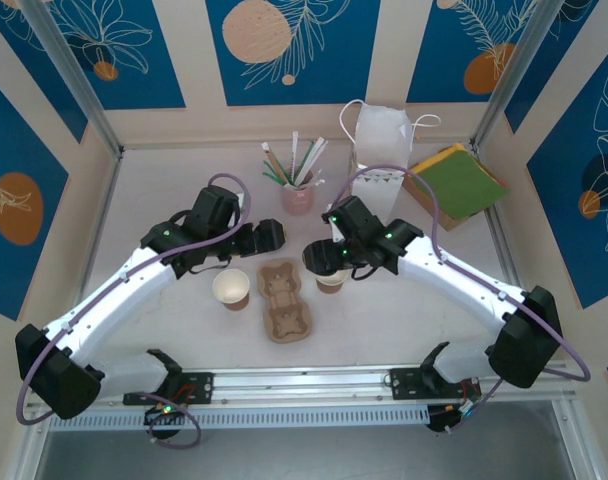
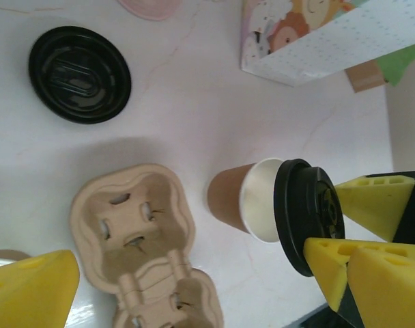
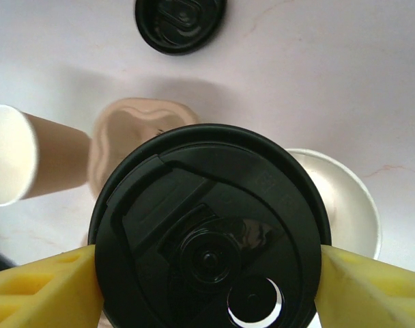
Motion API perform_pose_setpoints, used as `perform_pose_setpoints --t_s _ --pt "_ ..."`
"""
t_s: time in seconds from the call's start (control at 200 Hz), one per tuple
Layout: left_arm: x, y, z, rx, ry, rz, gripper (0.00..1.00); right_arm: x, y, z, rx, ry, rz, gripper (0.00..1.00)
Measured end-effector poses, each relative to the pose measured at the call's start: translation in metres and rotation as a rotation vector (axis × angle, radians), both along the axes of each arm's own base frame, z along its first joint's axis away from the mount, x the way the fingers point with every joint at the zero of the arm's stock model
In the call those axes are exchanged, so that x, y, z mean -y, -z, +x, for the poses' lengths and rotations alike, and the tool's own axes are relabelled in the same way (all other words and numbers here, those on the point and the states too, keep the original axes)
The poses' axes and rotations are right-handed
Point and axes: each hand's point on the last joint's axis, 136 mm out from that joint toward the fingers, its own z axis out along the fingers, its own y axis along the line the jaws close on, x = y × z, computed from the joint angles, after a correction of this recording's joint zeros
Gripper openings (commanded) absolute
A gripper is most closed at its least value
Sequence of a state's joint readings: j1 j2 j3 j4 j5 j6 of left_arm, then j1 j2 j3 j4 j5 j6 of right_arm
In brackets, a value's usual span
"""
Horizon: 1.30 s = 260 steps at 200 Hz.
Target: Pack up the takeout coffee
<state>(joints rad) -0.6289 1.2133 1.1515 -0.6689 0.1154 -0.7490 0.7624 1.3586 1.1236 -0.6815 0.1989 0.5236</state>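
From above, the right hand (image 1: 322, 260) pinches a black lid (image 1: 318, 256) at frame centre, over the takeout coffee cup (image 1: 332, 284). The cup stands on the bench (image 1: 164, 200), just right of the cardboard tray (image 1: 284, 302). The left hand (image 1: 256, 240) is beside a loose lid (image 1: 270, 233), and a second cup (image 1: 231, 288) is left of the tray.

In the left wrist view, the left hand is spread with nothing in it. At centre right the held lid meets the cup's rim, tilted, and the white inside shows.

In the right wrist view, the yellow fingers (image 3: 37, 287) clamp the lid, with the cup's rim at its right.
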Motion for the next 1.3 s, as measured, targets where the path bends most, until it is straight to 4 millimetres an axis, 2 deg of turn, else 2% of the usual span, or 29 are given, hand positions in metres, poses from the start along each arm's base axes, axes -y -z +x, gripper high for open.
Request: perform_pose_setpoints --t_s 0.255,0.655,1.3 --pt "-0.011 0.006 0.0 -0.006 -0.032 0.052 1.0 -0.001 0.024 0.003 0.055 -0.026 -0.153 0.76" --pt "-0.017 0.004 -0.001 0.006 -0.045 0.072 1.0 0.013 0.039 0.004 0.104 -0.011 -0.268 0.76" --pt "-0.017 0.004 -0.001 0.011 -0.038 0.077 1.0 0.021 0.05 0.002 0.097 0.006 -0.299 0.77"
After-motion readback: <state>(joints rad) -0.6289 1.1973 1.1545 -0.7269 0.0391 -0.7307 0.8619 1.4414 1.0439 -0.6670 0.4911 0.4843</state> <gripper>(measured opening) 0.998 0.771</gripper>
